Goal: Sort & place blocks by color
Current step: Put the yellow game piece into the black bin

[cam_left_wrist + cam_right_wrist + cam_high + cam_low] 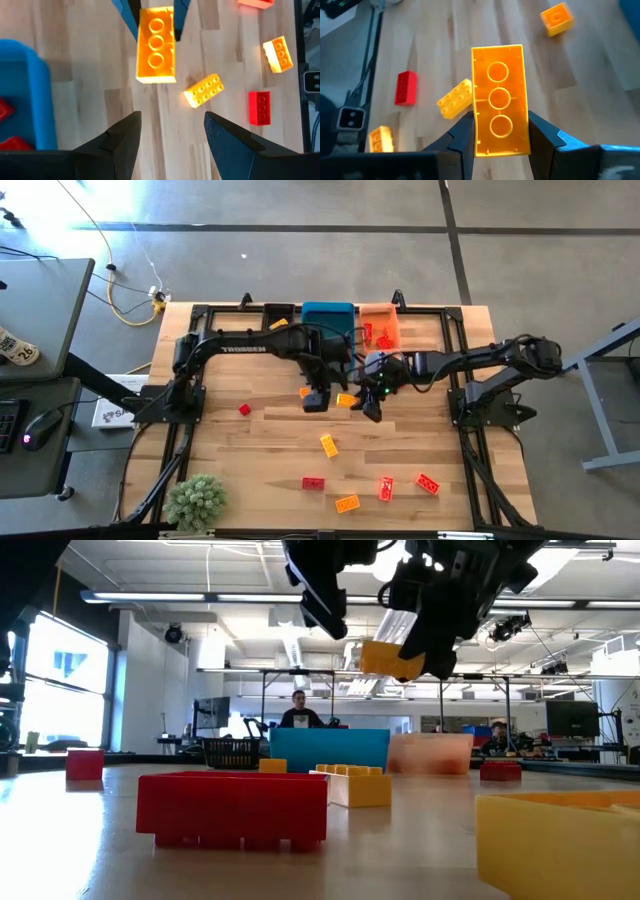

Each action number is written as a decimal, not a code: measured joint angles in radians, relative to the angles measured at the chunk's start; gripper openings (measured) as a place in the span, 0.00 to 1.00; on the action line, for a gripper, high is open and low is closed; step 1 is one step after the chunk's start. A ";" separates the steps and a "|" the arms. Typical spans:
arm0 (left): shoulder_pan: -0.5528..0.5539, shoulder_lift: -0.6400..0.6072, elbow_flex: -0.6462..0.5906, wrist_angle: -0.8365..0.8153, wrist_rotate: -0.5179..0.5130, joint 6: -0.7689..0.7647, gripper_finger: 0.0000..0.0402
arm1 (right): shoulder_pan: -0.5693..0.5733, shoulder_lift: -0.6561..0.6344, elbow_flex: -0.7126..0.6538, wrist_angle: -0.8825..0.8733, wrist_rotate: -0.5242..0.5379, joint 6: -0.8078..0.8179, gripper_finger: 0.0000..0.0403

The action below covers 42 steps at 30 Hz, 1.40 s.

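My right gripper (368, 406) is shut on an orange block (347, 399) above the middle of the table; the low view shows this orange block (392, 658) high over the wood. My left gripper (317, 397) hangs open just to the table's left of it, touching nothing, and its wrist view shows the open left gripper (172, 131) above bare wood, looking at the held orange block (156, 45). Loose blocks lie flat on the table: a yellow block (329, 445), a red block (313, 483), an orange block (347, 503), a red block (428, 483) and a lone red block (244, 410). My right gripper pinches the orange block between its two fingers (462, 136), on the two long sides (476, 131) near the end closest to the wrist. The fingers lie along the block, which sticks out past their tips. It is lifted clear of the table, and a face with three rings shows to the camera.
A black bin (278, 315), a blue bin (328, 320) and an orange bin (380, 326) stand side by side at the far edge; the blue bin (30, 90) holds red pieces. A small green plant (195, 500) sits at the near left corner. Bare wood lies left of centre.
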<state>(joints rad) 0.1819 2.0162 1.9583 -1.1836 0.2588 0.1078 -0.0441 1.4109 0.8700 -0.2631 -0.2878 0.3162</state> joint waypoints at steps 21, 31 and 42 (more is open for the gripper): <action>-0.038 -0.012 0.000 0.002 0.000 0.019 0.49 | 0.106 0.000 0.001 0.183 0.107 0.174 0.28; -0.036 -0.013 0.000 0.004 0.000 0.027 0.49 | 0.106 -0.001 0.001 0.286 0.160 0.177 0.28; -0.022 -0.013 0.000 0.029 0.000 0.027 0.45 | 0.102 -0.001 0.001 0.286 0.202 0.177 0.28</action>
<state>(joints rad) 0.1596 2.0037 1.9583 -1.1549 0.2584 0.1345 0.0578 1.4097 0.8707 0.0227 -0.0860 0.4934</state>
